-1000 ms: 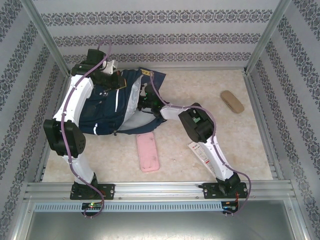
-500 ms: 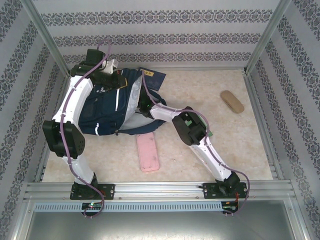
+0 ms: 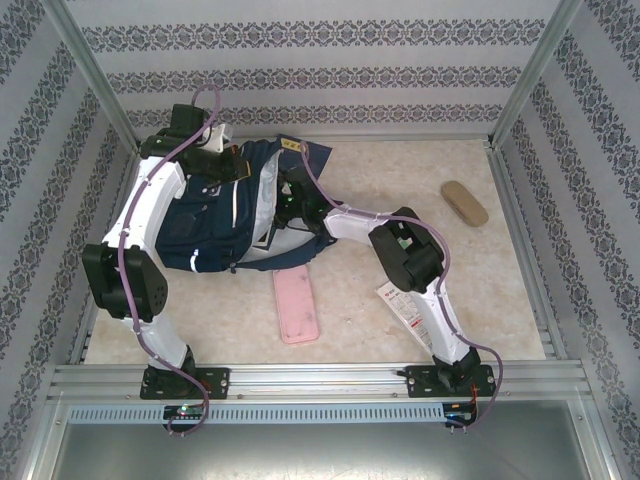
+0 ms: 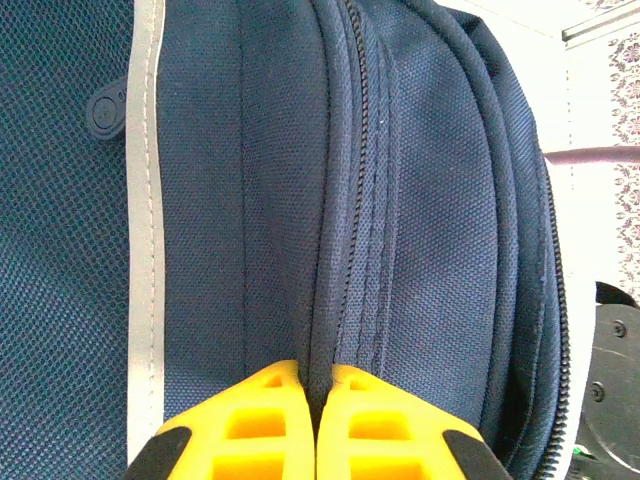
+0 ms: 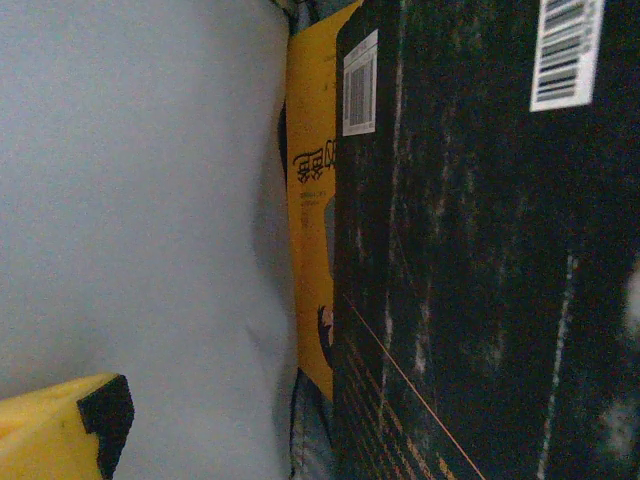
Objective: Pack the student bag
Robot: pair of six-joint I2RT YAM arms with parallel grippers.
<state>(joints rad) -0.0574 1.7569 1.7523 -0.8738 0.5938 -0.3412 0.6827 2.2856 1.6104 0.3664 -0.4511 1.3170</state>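
The student bag (image 3: pixel 205 225) lies upper left on the bench (image 3: pixel 480 280), its seam (image 4: pixel 320 250) pinched tight in the left jaws. The right jaws, inside its mouth, have just sprung wide beside the dark book (image 5: pixel 480 250): probably 1 item packed.

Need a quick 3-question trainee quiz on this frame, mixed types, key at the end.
1. True or false: the left gripper has its fingers shut on a fabric ridge of the student bag.
2. What lies on the table just nearer the arm bases than the bag? A) pink case B) green bottle C) red mug
3. Fill in: the right gripper, beside a dark book, has its fingers ____.
Key: 1 true; 2 A; 3 open.
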